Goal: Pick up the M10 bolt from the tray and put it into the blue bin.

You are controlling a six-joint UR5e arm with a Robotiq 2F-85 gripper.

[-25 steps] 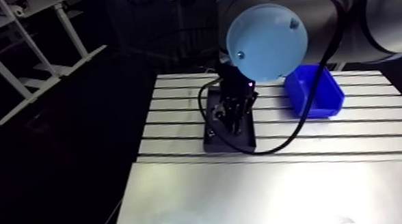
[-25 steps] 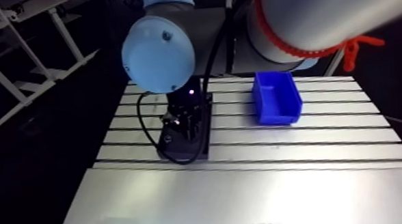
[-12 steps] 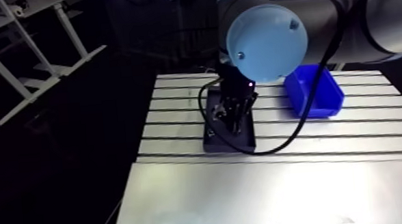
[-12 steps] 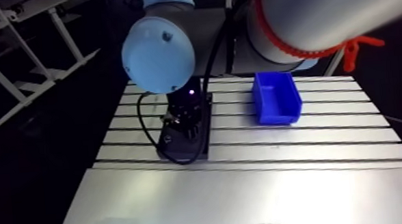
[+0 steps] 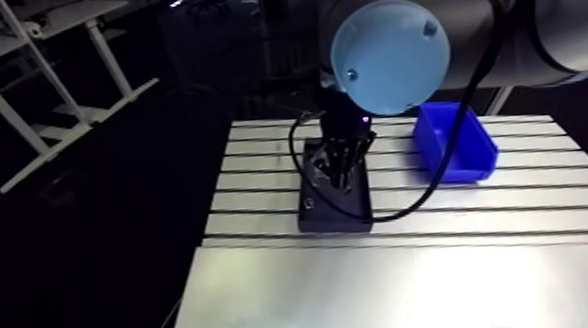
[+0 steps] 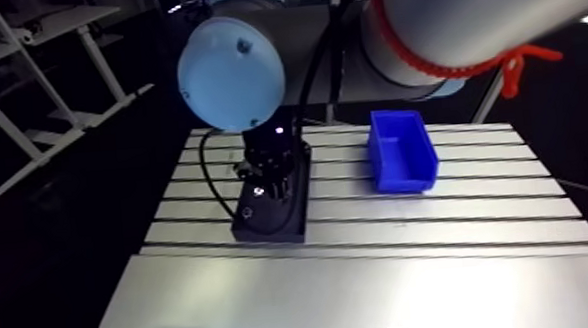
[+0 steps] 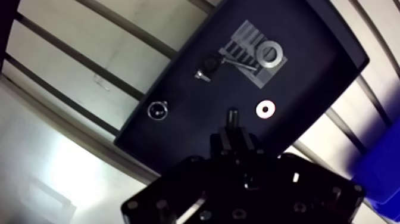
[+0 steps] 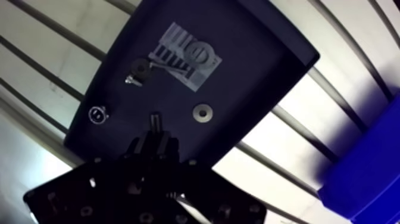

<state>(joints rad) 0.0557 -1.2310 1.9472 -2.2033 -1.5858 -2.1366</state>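
My gripper (image 7: pixel 233 133) pinches the bolt (image 7: pixel 233 115) above the black tray (image 7: pixel 309 65); the blue bin (image 5: pixel 454 143) sits apart on the desk (image 5: pixel 522 200).

Claw (image 6: pixel 273 190) over black tray (image 6: pixel 281 223), blue bin (image 6: pixel 407 179) apart
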